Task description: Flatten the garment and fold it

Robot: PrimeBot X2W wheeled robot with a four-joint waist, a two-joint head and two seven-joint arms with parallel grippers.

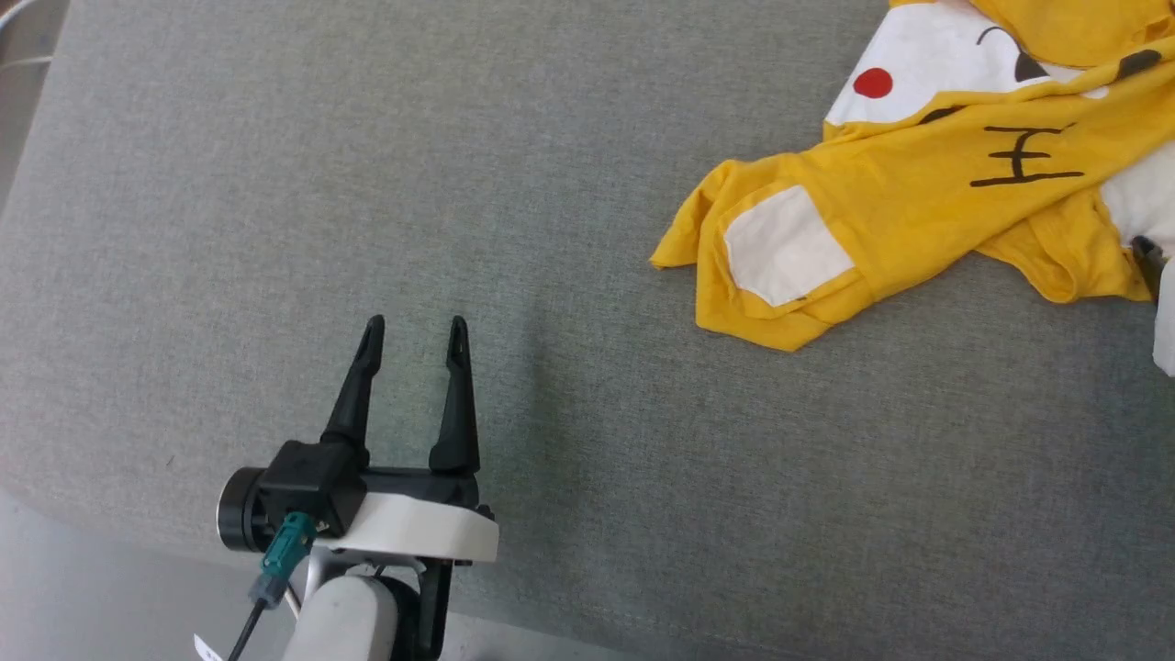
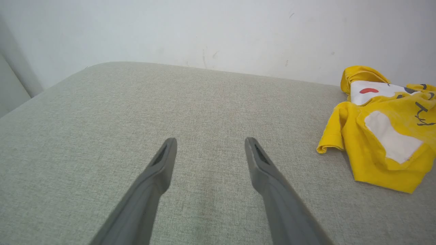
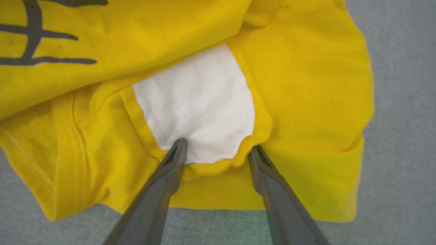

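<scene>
Well, left pincer [image 1: 416, 323] hovers over bare padding, fingers spread wide, nothing betw. them & nothing blocking the way ahead of its tips. Yellow T-shirt [image 1: 918, 184] lies bunched well off to its right & a bit ahead, not touching it. Right pincer [image 3: 219, 144] is at that shirt, also spread wide. Its two fingertips [image 3: 175, 156] straddle a raised fold w/ a white patch [image 3: 197, 102]. Tips meet the cloth, can't tell if they press in; fold isn't pinched. Left of those tips run black stripe marks [image 3: 51, 61]. Right of them comes the shirt's edge, then bare padding. On the shirt's upper left part, a red dot [image 1: 873, 83] on white. Surface is a grey woven cushion top [image 1: 597, 441], flat, w/ rounded corners. Behind left pincer, pale floor [image 1: 73, 597]. Ahead of it, past the cushion's far edge, plain white wall [image 2: 204, 30] w/ faint scuffs.
</scene>
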